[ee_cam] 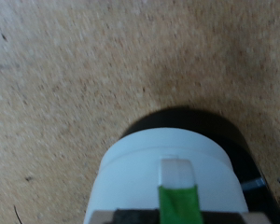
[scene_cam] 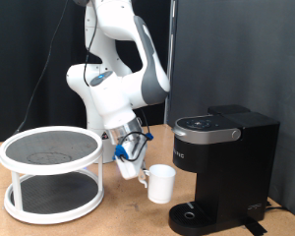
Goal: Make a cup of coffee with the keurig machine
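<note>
My gripper [scene_cam: 143,174] is shut on the handle of the plain white cup [scene_cam: 162,183] and holds it tilted above the wooden table, close to the black keurig machine [scene_cam: 226,157] on the exterior view's right. The cup is higher than the machine's round drip base [scene_cam: 192,214] and slightly to its left. In the wrist view the cup [ee_cam: 140,173] fills the lower middle, with a green-taped finger [ee_cam: 177,182] lying over its wall. A dark round shape [ee_cam: 210,126] shows behind the cup. The machine's lid is down.
A white two-tier round rack [scene_cam: 51,172] with dark mesh shelves stands at the exterior view's left on the wooden table [scene_cam: 118,218]. A black curtain hangs behind. The white arm [scene_cam: 118,79] rises between the rack and the machine.
</note>
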Tool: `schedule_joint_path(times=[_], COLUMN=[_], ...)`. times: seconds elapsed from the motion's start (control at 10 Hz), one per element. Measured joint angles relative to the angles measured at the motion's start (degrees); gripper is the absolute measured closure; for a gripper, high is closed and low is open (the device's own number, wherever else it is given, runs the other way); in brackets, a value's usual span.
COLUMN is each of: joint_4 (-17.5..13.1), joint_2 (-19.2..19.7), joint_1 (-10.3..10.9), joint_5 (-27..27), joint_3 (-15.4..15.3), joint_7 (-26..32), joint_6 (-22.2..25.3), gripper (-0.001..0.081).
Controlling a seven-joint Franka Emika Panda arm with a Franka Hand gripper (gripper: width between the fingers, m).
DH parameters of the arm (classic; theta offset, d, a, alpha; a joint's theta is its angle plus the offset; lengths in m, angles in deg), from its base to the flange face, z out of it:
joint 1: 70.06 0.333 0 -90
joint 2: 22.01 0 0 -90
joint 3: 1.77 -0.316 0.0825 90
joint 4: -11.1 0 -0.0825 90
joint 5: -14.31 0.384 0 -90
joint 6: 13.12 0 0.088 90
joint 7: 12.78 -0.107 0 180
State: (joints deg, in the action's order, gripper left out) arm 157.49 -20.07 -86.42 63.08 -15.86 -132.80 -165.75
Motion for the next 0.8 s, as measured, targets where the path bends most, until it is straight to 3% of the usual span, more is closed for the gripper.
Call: schedule_joint_path(times=[0.8], joint_4=[-0.1], joint_2=[2.6], joint_1=[2.08], joint_5=[5.77], joint_3=[-6.43], joint_7=[0.63], joint_6=[-5.82], gripper=[0.0799])
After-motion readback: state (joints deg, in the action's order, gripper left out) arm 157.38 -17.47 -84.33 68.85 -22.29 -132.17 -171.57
